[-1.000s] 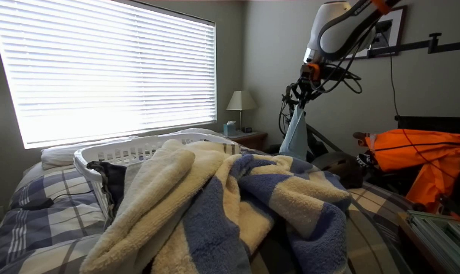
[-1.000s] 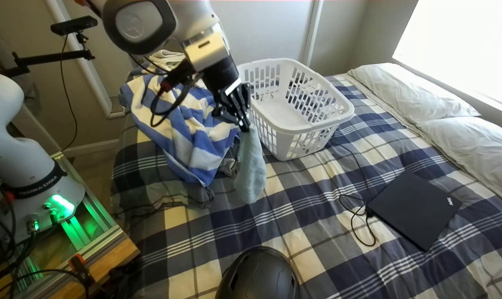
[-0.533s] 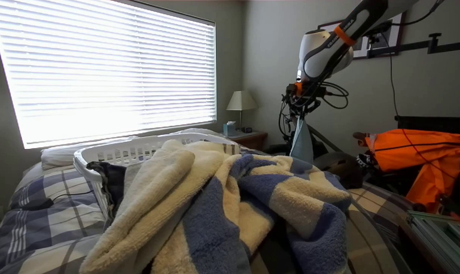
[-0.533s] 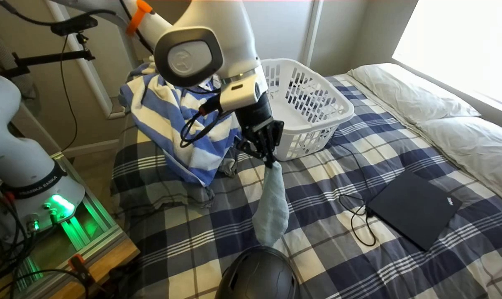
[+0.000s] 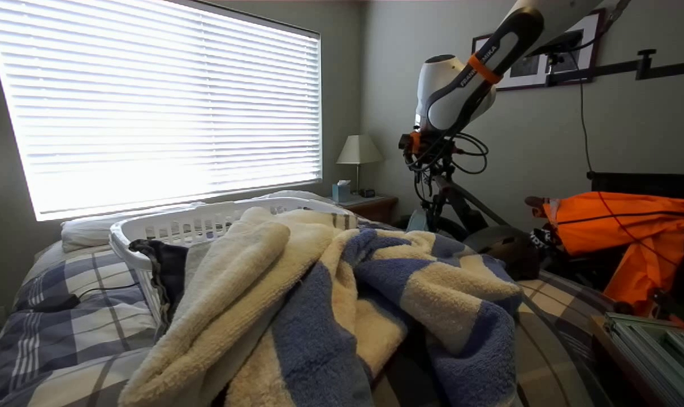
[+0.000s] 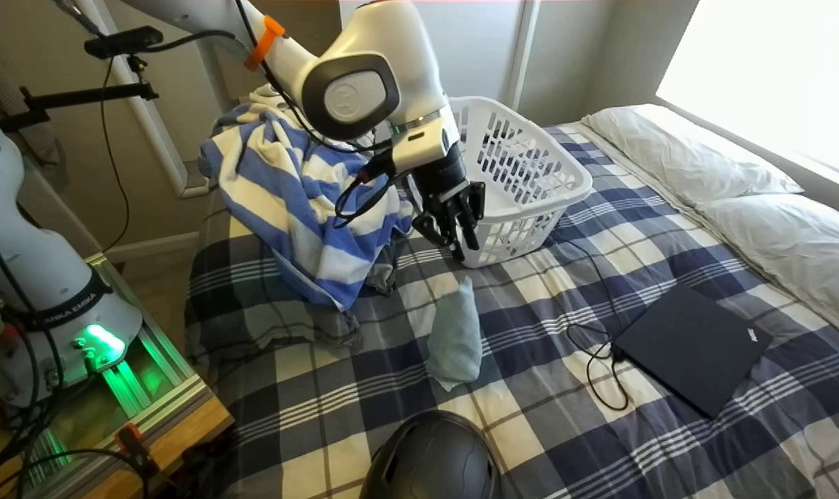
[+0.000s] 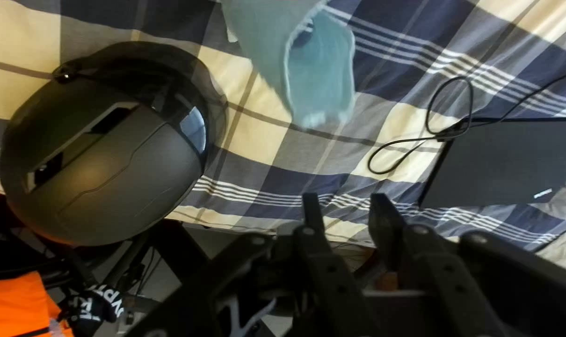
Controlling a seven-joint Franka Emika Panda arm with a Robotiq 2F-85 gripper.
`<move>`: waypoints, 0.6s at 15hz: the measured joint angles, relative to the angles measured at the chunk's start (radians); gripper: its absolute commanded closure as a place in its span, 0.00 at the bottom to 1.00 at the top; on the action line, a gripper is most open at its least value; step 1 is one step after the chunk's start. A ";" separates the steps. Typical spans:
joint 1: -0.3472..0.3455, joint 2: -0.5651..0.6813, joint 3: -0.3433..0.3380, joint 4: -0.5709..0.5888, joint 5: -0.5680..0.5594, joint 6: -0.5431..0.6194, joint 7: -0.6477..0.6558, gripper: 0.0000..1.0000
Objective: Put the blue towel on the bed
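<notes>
Fingers of the gripper (image 7: 344,199) are spread, a gap shown in the wrist view. Below and apart from them, the light-blue towel (image 6: 455,339) is seen over the plaid-covered bed (image 6: 551,443), between dark helmet (image 6: 433,461) and white laundry basket (image 6: 530,208). Full contact cannot be judged, its edge being blurred.

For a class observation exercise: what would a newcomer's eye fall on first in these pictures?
The bright window, upper left in an exterior view, probably wins, then the striped towel heaped across that view's foreground. The helmet looms at left in the wrist view, the blue towel at top, apart from the open gripper.
</notes>
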 measured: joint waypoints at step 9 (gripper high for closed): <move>0.057 -0.063 0.051 -0.025 0.149 -0.152 -0.214 0.00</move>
